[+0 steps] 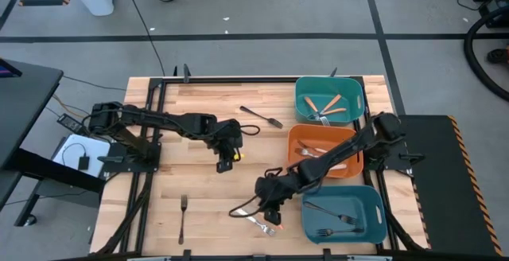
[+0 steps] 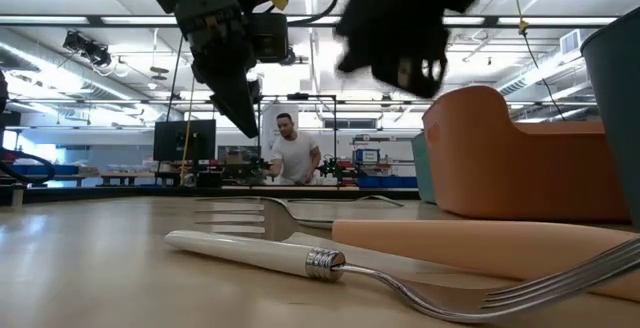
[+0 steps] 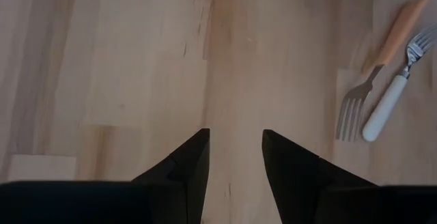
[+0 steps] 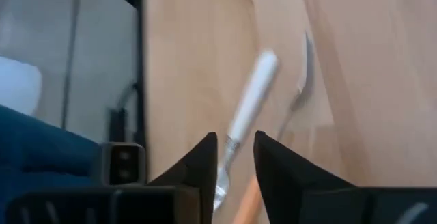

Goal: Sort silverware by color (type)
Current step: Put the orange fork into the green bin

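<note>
A white-handled fork [image 2: 270, 253] and an orange-handled fork [image 2: 450, 248] lie side by side, pointing opposite ways, flat on the wooden table near its front edge [image 1: 258, 221]. My right gripper [image 4: 235, 142] hangs open just above them, touching neither; the white-handled fork [image 4: 251, 98] shows past its fingertips. My left gripper [image 3: 235, 138] is open over bare wood at the table's middle [image 1: 223, 165], with the same two forks [image 3: 386, 104] off to one side. One dark fork [image 1: 262, 116] lies at the far middle, another [image 1: 182, 217] at the near left.
Three bins stand in a row along the right side: a teal bin [image 1: 302, 94] with orange-handled forks, an orange bin [image 1: 293, 146] with white-handled forks, and a teal bin [image 1: 374, 213] with dark forks. A person stands in the room far beyond the table [image 2: 293, 153].
</note>
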